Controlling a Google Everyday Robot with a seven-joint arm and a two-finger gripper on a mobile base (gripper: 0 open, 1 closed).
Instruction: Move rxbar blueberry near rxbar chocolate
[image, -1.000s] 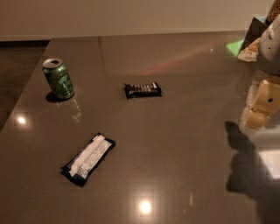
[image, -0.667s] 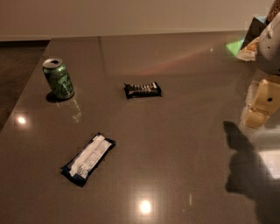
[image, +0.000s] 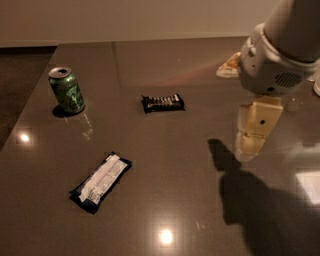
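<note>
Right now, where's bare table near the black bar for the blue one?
Open table runs in front of the black bar, down to the blue bar, and right of it up to the gripper hovering at right. The can sits far left.

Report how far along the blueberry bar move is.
Done: nothing; the rxbar blueberry lies front left, well apart from the rxbar chocolate. In hand: the tool hangs at the right, away from both bars. Left: reach, grasp, carry and set it beside the chocolate bar.

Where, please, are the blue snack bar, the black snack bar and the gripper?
blue snack bar (image: 100, 183): camera view, white label panel.
black snack bar (image: 162, 102): camera view, middle of wrapper.
gripper (image: 248, 146): camera view, right of the bars, its lower end.
</note>
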